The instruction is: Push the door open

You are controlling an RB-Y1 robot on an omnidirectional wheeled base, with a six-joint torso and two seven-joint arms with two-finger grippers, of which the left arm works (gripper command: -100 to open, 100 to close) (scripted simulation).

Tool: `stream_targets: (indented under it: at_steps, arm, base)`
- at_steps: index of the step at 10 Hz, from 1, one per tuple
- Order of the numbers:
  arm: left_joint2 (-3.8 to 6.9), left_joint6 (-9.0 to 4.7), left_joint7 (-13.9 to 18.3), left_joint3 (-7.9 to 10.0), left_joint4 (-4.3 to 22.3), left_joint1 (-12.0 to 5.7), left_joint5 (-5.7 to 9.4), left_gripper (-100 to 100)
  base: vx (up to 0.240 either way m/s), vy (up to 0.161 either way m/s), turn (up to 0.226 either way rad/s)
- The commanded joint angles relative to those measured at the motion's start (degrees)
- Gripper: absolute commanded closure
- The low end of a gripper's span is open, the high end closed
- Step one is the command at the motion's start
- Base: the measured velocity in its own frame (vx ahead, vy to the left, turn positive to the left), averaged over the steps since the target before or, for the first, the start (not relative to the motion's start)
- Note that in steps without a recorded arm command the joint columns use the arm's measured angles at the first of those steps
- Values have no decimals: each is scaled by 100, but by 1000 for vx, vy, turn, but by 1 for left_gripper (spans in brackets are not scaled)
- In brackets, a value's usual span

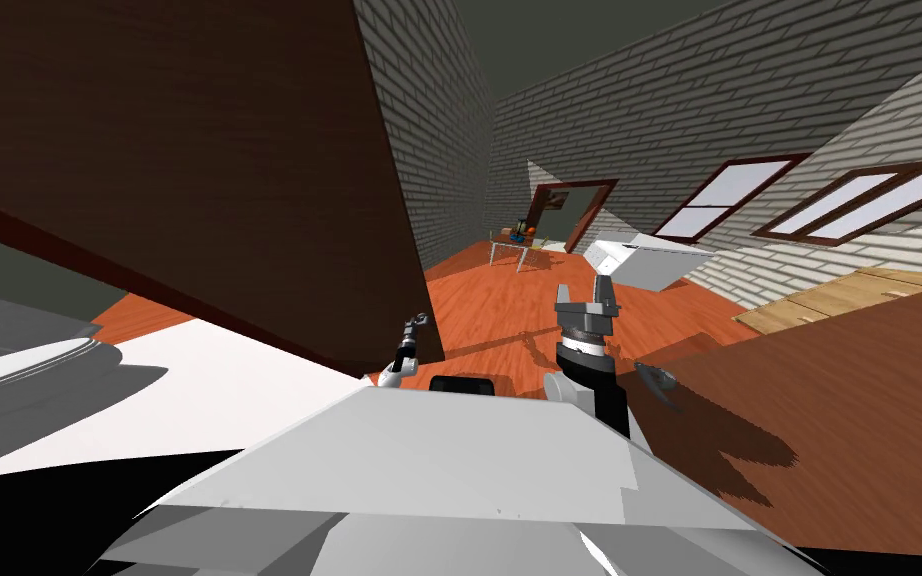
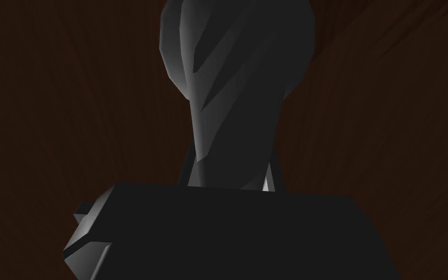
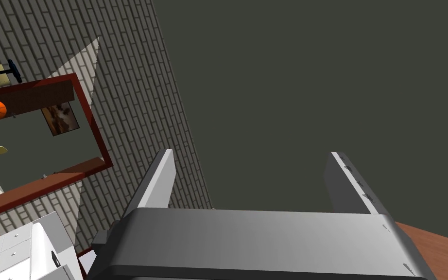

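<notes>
The door is a big dark brown panel slanting across the upper left of the head view, its free edge near the middle. My left gripper sits low at that edge, right against the panel. In the left wrist view a dark grey rounded shape, likely the door's handle, rises just above the gripper body, with the dark brown door surface close behind it. My right gripper is raised to the right of the door, open and holding nothing.
Another brown panel with a grey lever stands close on the right. Between the two panels an orange wood floor runs ahead to a white cabinet, a small table and a far doorway.
</notes>
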Motion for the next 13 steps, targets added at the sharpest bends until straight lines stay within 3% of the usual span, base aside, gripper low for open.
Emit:
stream_targets:
  at_steps: [1,13]
  arm:
    - [62,-37,-41,131,-14,-23,70,100]
    - [100,-62,-291,821,35,-7,469,100]
  base:
    - [211,-85,68]
    - [199,-60,62]
